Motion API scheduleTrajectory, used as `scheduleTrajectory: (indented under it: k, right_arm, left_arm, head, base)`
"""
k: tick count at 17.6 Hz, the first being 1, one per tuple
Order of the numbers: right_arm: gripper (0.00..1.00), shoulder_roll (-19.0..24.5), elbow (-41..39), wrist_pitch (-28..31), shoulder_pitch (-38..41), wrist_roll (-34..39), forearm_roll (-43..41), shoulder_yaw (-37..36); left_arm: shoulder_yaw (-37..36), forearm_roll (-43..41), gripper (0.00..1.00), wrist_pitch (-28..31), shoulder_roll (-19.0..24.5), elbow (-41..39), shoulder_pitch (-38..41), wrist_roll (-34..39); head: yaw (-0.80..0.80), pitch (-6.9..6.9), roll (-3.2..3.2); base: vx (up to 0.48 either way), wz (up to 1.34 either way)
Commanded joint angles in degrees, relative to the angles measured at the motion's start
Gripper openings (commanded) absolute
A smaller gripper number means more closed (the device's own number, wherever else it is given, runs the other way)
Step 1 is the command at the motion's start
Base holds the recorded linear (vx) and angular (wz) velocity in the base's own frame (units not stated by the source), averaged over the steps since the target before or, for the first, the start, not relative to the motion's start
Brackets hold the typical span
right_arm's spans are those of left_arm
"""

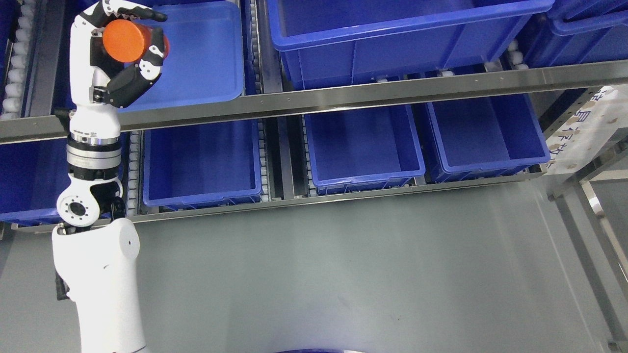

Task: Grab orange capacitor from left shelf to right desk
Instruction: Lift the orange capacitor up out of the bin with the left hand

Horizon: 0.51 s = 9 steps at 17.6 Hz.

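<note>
An orange cylinder, the capacitor (125, 40), is clasped in my left hand (128, 49) at the upper left of the head view. The black and white fingers (132, 11) curl over its top and the thumb presses from below. The hand is raised in front of a shallow blue bin (206, 54) on the upper shelf level. My left arm (95, 245) rises from the lower left. My right arm does not show.
Blue bins (201, 162) (360, 147) (485, 132) line the lower shelf behind a steel rail (343, 95). A deep blue bin (392, 34) sits upper middle. Grey floor (343, 269) spreads below. A metal frame (588, 186) stands at the right.
</note>
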Motion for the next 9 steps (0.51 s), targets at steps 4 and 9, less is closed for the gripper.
scheduleTrajectory:
  k: [4,9]
  right_arm:
    - [1.0,-1.0,-1.0,0.0,1.2,0.0,0.4,-0.6]
    - [1.0,-1.0,-1.0,0.0,1.3,0.0,0.4,-0.6]
  left_arm:
    - [-4.4,0.1,0.02,-1.5,-0.2,-5.2,2.2,0.5]
    - [-7.4,0.1,0.02,-1.5,-0.2,-5.2,2.2,2.6]
  head:
    - [0.0,0.0,0.0]
    - [0.0,0.0,0.0]
  base:
    - [-0.191,0.24]
    - [-0.196,0.41]
